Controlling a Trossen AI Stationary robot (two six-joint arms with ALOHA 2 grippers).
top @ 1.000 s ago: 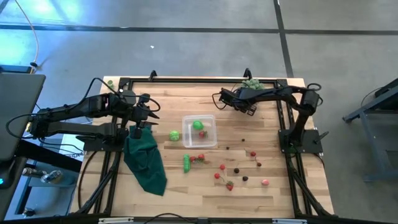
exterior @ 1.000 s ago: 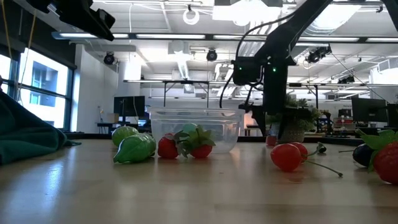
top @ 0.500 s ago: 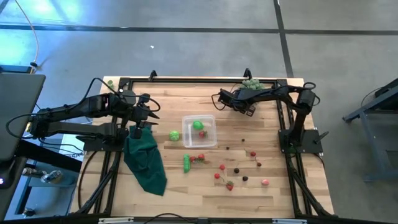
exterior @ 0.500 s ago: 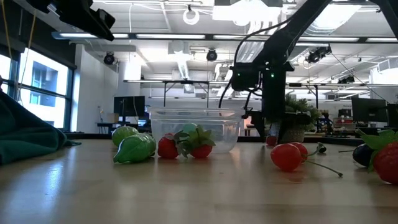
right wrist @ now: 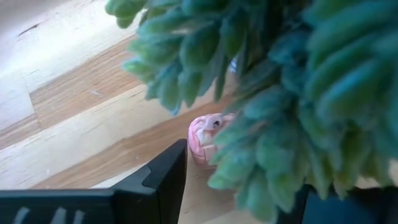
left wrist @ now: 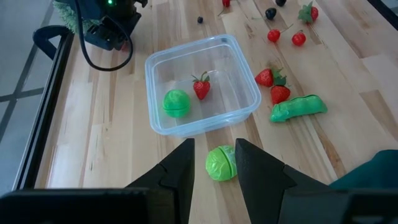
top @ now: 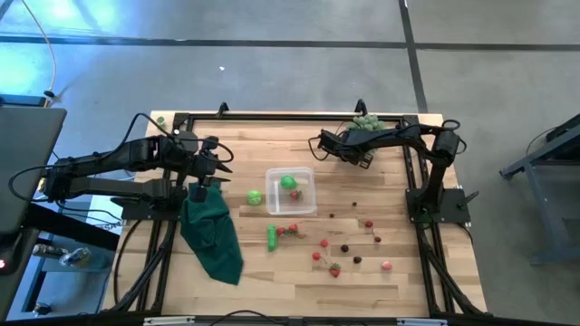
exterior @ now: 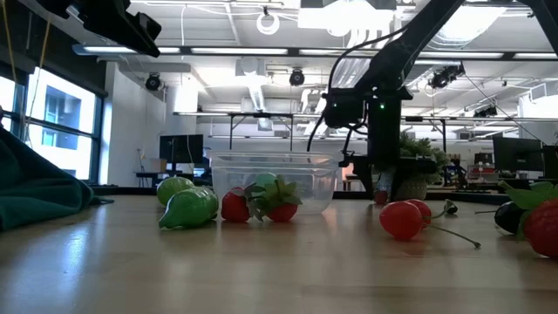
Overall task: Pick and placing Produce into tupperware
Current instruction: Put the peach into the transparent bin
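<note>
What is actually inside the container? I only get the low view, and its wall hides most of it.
Observer: The tupperware holds two pieces, a green ball and a strawberry.
Operator: What is the right arm looking at?
Observer: A pink piece lies under the pale spiky plant, just ahead of the right gripper.
Operator: And the left arm?
Observer: The left gripper hovers open above a green leafy piece on the table just outside the tupperware.

A wooden table (top: 245, 145) carries the tupperware (top: 291, 190), scattered produce (top: 335, 249), a green cloth (top: 213, 237) and a spiky plant (top: 366, 121)
</note>
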